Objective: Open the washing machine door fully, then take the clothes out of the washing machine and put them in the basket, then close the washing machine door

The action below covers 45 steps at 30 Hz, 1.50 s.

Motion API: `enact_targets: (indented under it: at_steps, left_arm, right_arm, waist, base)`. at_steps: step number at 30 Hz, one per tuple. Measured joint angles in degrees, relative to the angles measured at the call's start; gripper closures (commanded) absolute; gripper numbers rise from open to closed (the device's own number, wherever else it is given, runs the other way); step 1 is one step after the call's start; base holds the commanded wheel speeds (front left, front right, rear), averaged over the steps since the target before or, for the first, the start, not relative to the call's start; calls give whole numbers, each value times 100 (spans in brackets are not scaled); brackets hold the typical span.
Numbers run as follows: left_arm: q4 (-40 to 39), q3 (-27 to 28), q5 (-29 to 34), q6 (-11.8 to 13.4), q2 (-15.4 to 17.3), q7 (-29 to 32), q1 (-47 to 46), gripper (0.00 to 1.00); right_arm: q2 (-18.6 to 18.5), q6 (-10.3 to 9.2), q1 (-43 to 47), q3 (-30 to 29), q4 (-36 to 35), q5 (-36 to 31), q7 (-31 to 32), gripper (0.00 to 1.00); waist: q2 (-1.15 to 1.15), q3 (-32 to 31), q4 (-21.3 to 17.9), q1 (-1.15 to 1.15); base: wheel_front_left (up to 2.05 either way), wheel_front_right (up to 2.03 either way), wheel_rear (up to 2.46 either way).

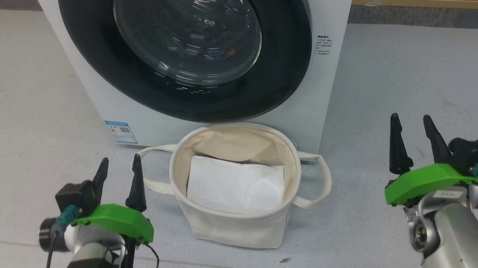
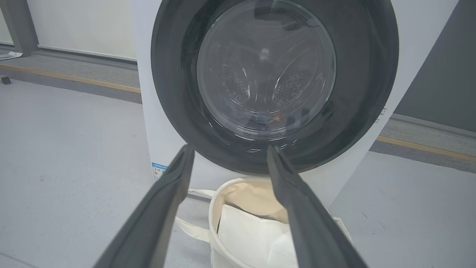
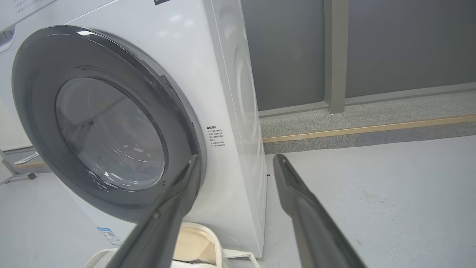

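Note:
The white washing machine (image 1: 331, 14) stands straight ahead, its round black-rimmed door (image 1: 288, 63) lying flat against the front. Through the glass a bit of orange-printed clothes (image 1: 233, 50) shows low in the drum, also seen as clothes (image 2: 275, 118) in the left wrist view. The cream basket (image 1: 233, 227) sits on the floor right below the door, with a plain white folded sheet (image 1: 234, 187) inside. My left gripper (image 1: 119, 163) hovers open just left of the basket. My right gripper (image 1: 413, 124) hovers open well to the right of it. Both hold nothing.
Pale grey floor (image 1: 407, 76) spreads on both sides of the machine. A wooden strip (image 1: 423, 2) runs along the raised kerb behind on the right. A grey wall with a post (image 3: 334, 56) stands beyond.

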Motion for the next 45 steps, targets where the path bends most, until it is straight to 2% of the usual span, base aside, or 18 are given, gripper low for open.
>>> enact_targets:
  at_steps: [17,23,32,38,45]
  left_arm:
    - [282,168,838,-121,129,-275,-247,0]
    - [404,199,1154,-286,109,-375,-413,0]
    - [737,456,828,-605,-47,-375,-413,0]
    - [801,549,692,-708,-98,-375,-415,0]
    - [868,589,698,-713,-97,-375,-418,0]
  right_arm:
    - [1,0,-114,-43,15,-907,-275,0]
    - [2,0,-255,7,67,-1260,-382,0]
    - [2,0,-269,16,107,-1235,-382,0]
    - [1,0,-269,16,107,-1203,-382,0]
    - [0,0,-269,36,118,-1185,-382,0]
  waist:
    - [0,28,-10,0]
    - [0,-19,-31,0]
    - [0,-83,-62,0]
    - [0,-94,-58,0]
    - [0,-102,-57,0]
  base:
    - [0,0,0]
    - [0,0,0]
    - [0,0,0]
    - [0,0,0]
    - [0,0,0]
